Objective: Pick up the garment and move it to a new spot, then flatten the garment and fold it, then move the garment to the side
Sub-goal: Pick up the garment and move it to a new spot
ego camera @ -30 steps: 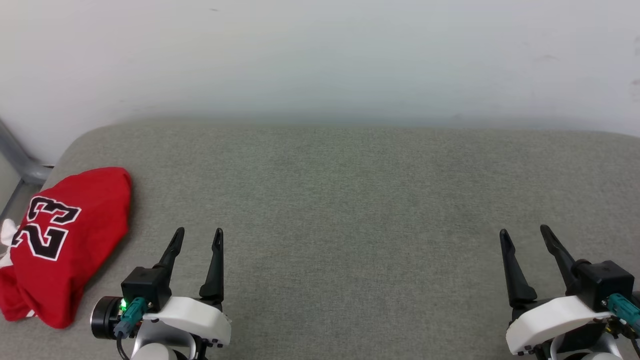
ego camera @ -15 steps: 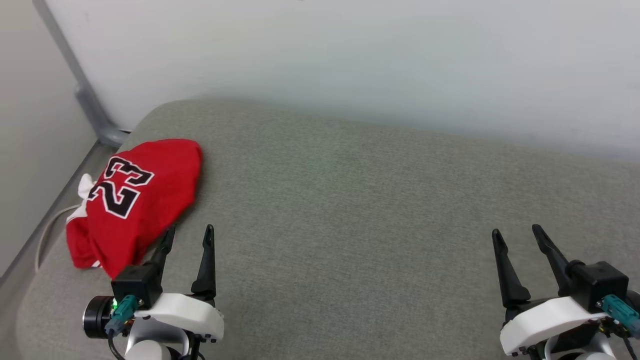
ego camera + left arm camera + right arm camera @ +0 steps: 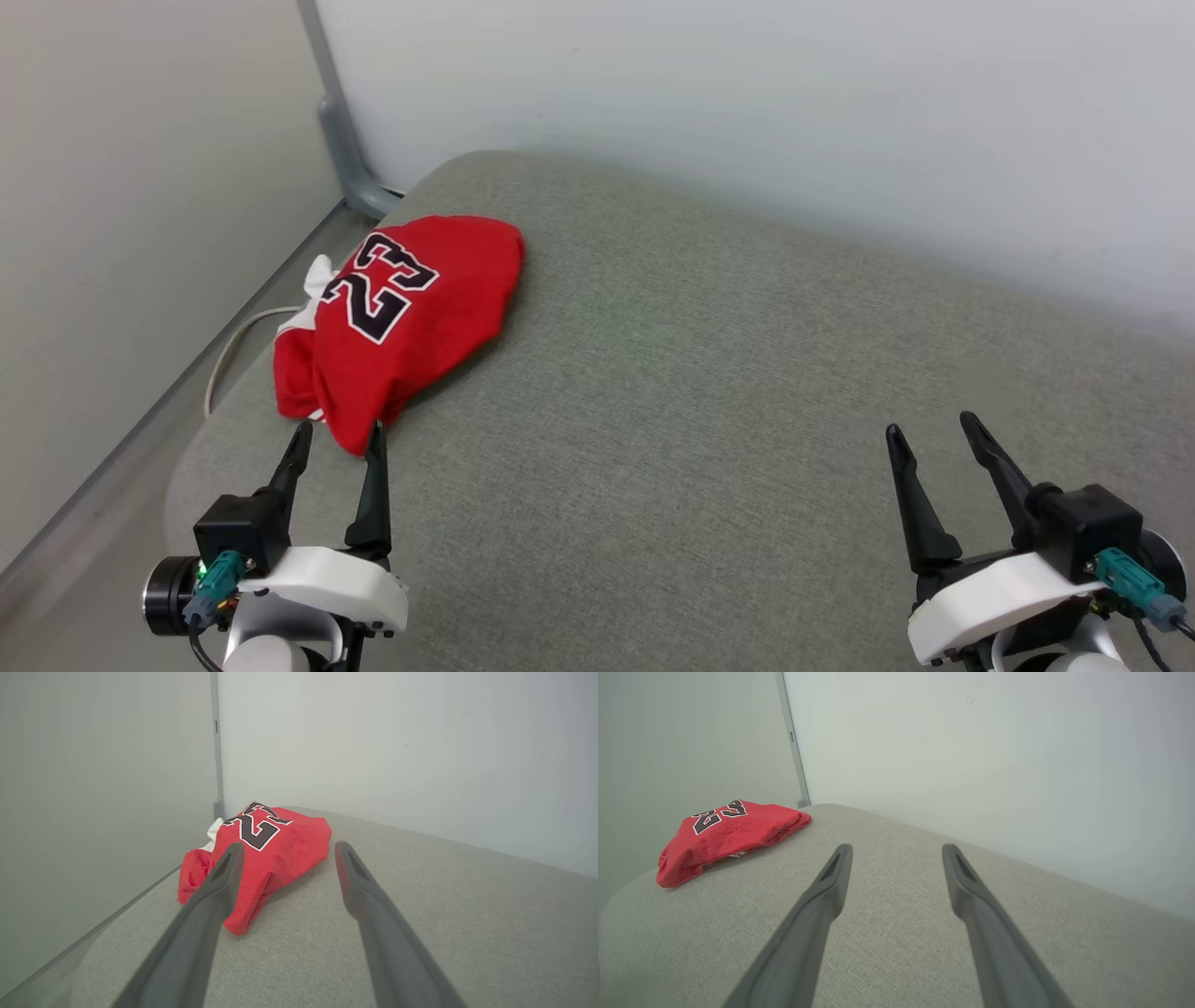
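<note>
- My left pincer (image 3: pixel 340 429) is released, its two dark fingers spread wide with nothing between them.
- My right pincer (image 3: pixel 931 425) is released too, jaws apart and empty, poised over bare grey cushion (image 3: pixel 709 373) well away from the garment.
- The garment (image 3: pixel 411 317) lies bunched in a loose heap at the far left corner of the cushion, close to the rounded edge.
- It is red, with a black, white-outlined "23" (image 3: pixel 378 285) facing up on its top fold.
- A bit of white sleeve (image 3: pixel 313 280) pokes out on the side towards the cushion's left edge.
- In the head view my left fingertips reach the heap's near end, one on each side of its lowest red fold; I cannot tell whether they touch the cloth.
- In the left wrist view the garment (image 3: pixel 275 854) sits straight ahead of my left pincer (image 3: pixel 288 845), and my left-hand finger overlaps its near part.
- In the right wrist view the garment (image 3: pixel 733 833) is far off to the left of my right pincer (image 3: pixel 897 847).
- A grey metal post (image 3: pixel 341 131) rises just behind the garment's corner, against the pale wall (image 3: pixel 747 112).
- A white cable (image 3: pixel 229 350) loops beside the cushion's left edge, near the garment.
</note>
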Motion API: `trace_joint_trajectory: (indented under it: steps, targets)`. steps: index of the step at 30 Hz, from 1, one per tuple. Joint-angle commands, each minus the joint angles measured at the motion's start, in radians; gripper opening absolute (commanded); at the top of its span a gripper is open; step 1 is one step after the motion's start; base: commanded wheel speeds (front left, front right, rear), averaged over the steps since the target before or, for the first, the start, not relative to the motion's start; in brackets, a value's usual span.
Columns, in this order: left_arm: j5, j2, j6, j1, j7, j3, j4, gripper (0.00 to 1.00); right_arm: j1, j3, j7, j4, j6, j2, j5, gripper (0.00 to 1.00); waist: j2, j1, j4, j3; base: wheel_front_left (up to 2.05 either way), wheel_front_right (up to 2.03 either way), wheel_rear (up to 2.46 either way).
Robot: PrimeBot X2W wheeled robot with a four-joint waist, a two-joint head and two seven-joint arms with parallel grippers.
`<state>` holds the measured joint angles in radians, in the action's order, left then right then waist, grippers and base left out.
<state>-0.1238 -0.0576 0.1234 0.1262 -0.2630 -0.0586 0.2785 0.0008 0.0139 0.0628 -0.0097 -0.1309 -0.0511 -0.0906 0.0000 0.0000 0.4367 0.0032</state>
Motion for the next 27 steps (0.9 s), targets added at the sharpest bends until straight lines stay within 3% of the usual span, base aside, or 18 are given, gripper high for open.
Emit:
trace_joint_trajectory:
  steps: [1,7,18,27]
  targets:
    - [-0.006,0.002,0.005,0.009,-0.003,-0.005,0.0,1.0,-0.007,0.004,0.008,-0.002,0.0,0.001,-0.004,1.0,0.0,0.0,0.032,0.004,0.0,0.0,0.0]
    - [-0.003,0.003,0.004,0.009,-0.003,-0.009,0.002,1.0,-0.018,0.013,0.006,-0.006,0.0,0.001,0.004,1.0,0.0,0.0,0.08,0.006,0.0,0.0,0.0]
    - [-0.015,0.004,0.006,0.017,-0.003,-0.026,0.012,1.0,-0.042,0.025,0.007,0.003,0.0,0.001,0.012,1.0,0.0,0.0,0.09,0.023,0.0,0.0,0.0]
    - [-0.113,-0.035,0.008,0.147,0.008,0.022,0.16,1.0,-0.061,0.005,-0.026,-0.04,0.0,0.001,0.045,1.0,0.0,0.0,0.067,0.1,0.0,0.0,0.0]
